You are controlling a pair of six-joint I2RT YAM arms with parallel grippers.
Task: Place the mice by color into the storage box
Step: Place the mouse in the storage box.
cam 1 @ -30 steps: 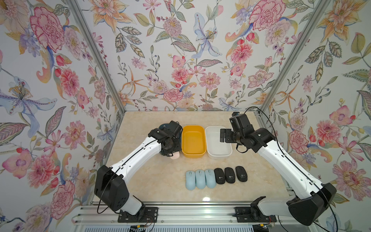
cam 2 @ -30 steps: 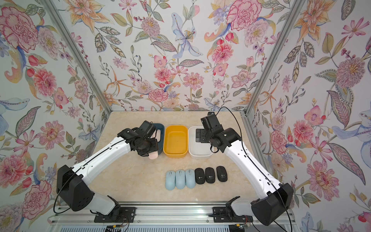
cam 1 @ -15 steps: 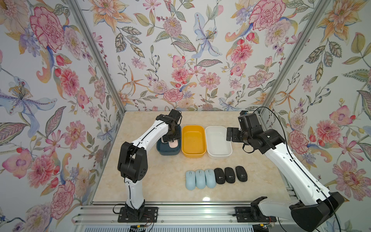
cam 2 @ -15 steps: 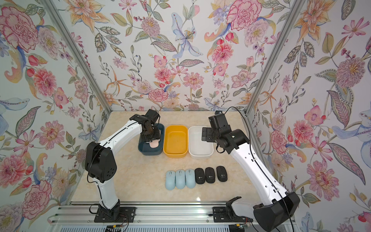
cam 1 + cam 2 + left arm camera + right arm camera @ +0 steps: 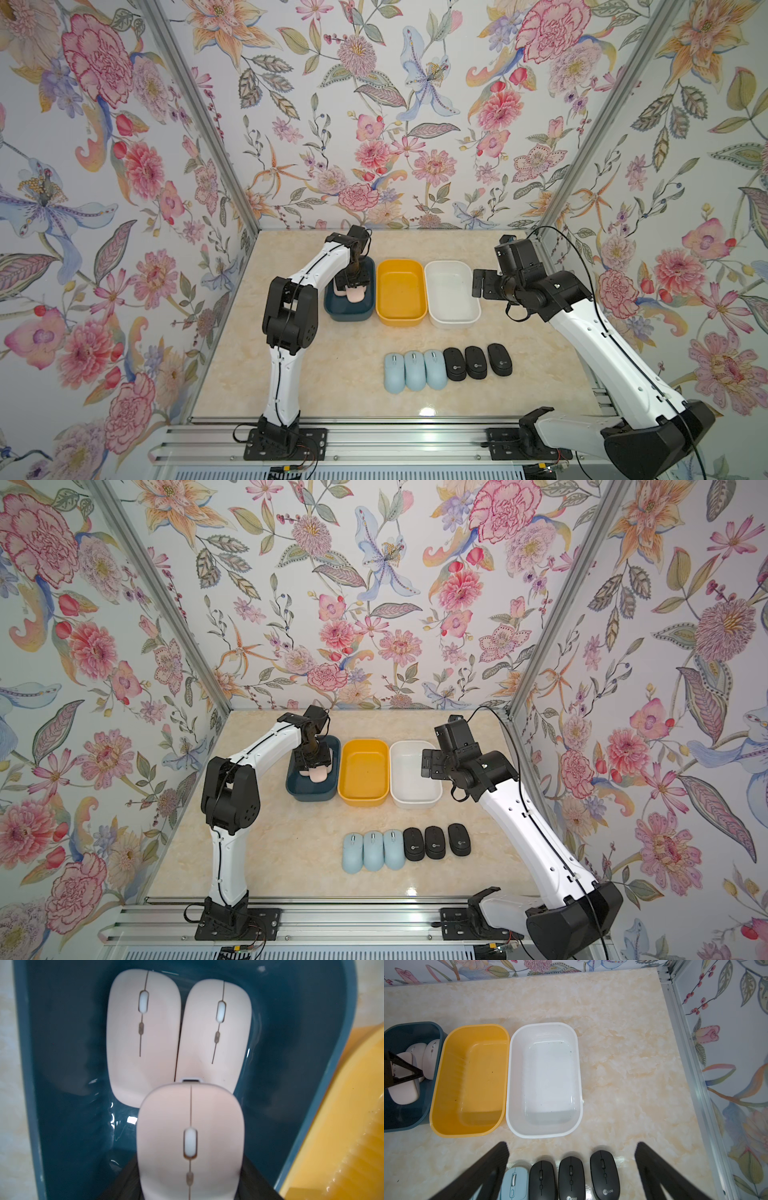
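Note:
My left gripper (image 5: 352, 286) is shut on a pale pink mouse (image 5: 190, 1140) and holds it inside the dark blue box (image 5: 349, 316). Two more pink mice (image 5: 143, 1036) lie side by side on that box's floor, just beyond the held one. Three light blue mice (image 5: 414, 370) and three black mice (image 5: 477, 362) lie in a row on the table's front half. My right gripper (image 5: 478, 283) stands open and holds nothing, up beside the right side of the white box (image 5: 453, 322). In the right wrist view its fingers (image 5: 500, 1159) frame the black mice (image 5: 571, 1176).
A yellow box (image 5: 401, 319) stands between the blue and white boxes; both it and the white one (image 5: 544, 1132) hold nothing. Flowered walls close in the beige table (image 5: 332, 374) on three sides, and a metal rail runs along its front edge.
The left arm has swung back from in front of the blue box and carried the pink mouse into it. The right gripper has drawn away to the right of the white box.

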